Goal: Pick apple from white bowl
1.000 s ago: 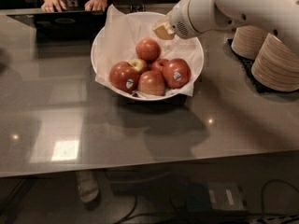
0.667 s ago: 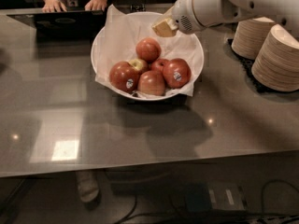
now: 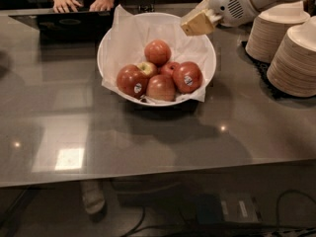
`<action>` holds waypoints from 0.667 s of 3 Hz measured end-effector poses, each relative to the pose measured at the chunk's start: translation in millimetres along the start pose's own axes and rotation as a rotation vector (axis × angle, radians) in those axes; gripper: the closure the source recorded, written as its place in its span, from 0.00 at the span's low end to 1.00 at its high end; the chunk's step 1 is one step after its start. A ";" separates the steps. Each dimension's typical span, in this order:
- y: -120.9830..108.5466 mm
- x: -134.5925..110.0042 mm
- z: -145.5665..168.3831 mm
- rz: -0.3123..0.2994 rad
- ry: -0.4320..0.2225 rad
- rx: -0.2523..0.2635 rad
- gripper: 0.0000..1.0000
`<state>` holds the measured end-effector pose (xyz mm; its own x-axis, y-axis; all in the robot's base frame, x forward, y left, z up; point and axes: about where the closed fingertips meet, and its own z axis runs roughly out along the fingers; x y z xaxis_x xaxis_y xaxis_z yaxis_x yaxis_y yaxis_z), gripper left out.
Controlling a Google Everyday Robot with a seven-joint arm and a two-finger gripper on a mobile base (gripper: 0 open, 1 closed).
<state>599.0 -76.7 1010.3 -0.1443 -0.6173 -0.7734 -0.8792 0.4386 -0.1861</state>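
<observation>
Hovering above the far right rim of the white bowl (image 3: 213,54), your end effector (image 3: 200,21) hangs at the tip of the white arm that reaches in from the bench's far right corner. You cannot tell from here whether it is open or closed; it carries nothing that you can see.

Your target, the evenly red apple (image 3: 187,76), lies on the right side of the bowl, its pale sticker turned toward the bench's near edge. From the end effector it lies toward the near edge, lower, and a shade to the left. That offset is what your coming move turns on: a short pull toward the near edge, then a descent.

The apple is round, so no axis dictates your wrist angle. Its neighbours matter more. A paler apple (image 3: 160,88) touches it on the left, and a small red apple (image 3: 170,68) presses in behind. The right flank faces only crinkled paper, so that side probably gives the best clearance.

The darker stickered apple (image 3: 131,80) sits on the bowl's left side, well apart from your line. The paper plate stacks (image 3: 291,58) stand near the bench's right edge, close to the arm.
</observation>
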 end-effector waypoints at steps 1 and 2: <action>15.2 33.2 -25.0 -0.036 0.086 -0.069 1.00; 36.3 53.5 -38.5 -0.089 0.131 -0.175 1.00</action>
<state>541.9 -118.9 985.5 -0.1104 -0.7328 -0.6714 -0.9548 0.2658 -0.1330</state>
